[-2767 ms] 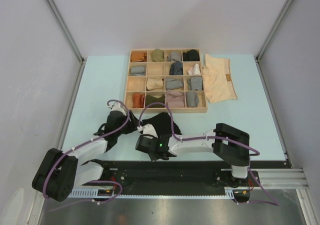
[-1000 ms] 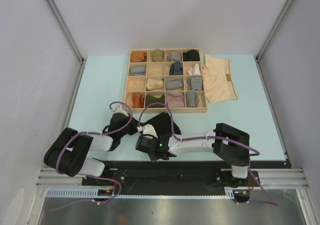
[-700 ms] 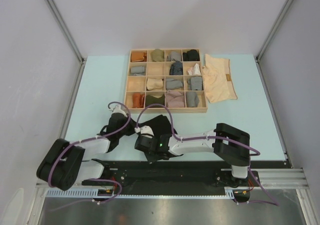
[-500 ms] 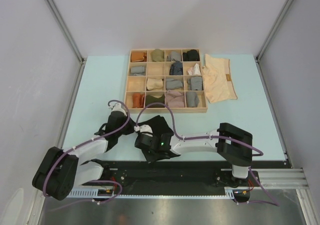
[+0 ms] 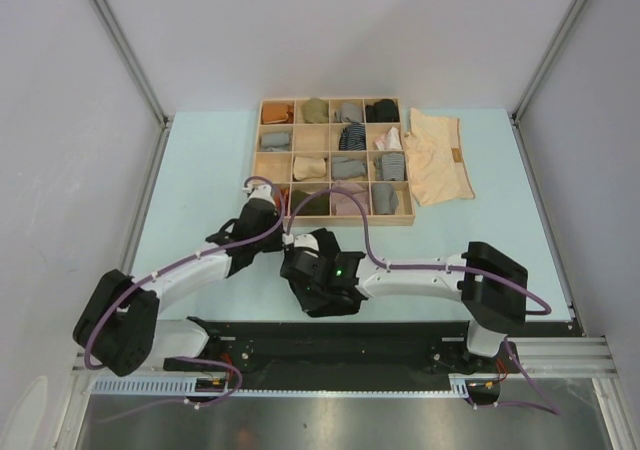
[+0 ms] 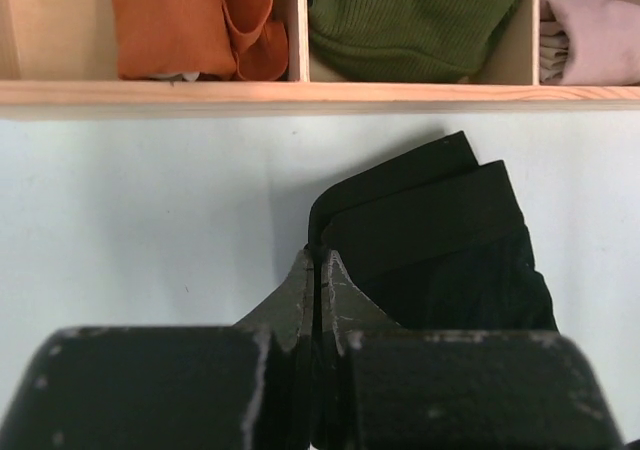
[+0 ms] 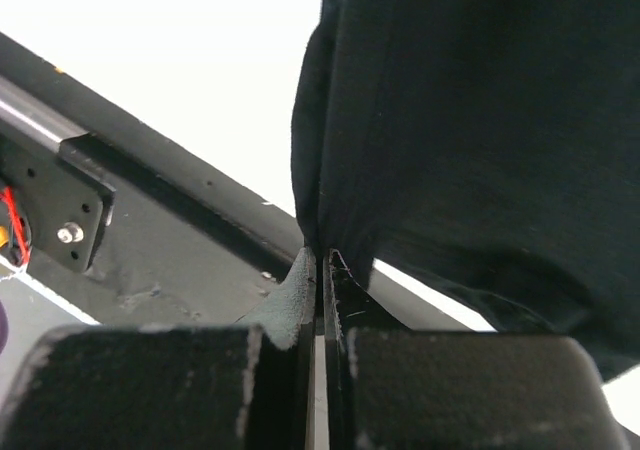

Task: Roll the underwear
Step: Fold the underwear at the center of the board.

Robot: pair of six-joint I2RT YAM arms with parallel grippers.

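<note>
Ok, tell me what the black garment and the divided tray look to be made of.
Black underwear: soft knit fabric, probably cotton, matte; it folds in limp layers, with faint ribbing on its lower part. Tray: light unfinished wood, likely pine; pale grain shows on its front rail.

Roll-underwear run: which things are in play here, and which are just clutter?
Job: black underwear, pinched by left gripper and right gripper; cream underwear.
Lying about: wooden tray; olive bundle; striped bundle.
</note>
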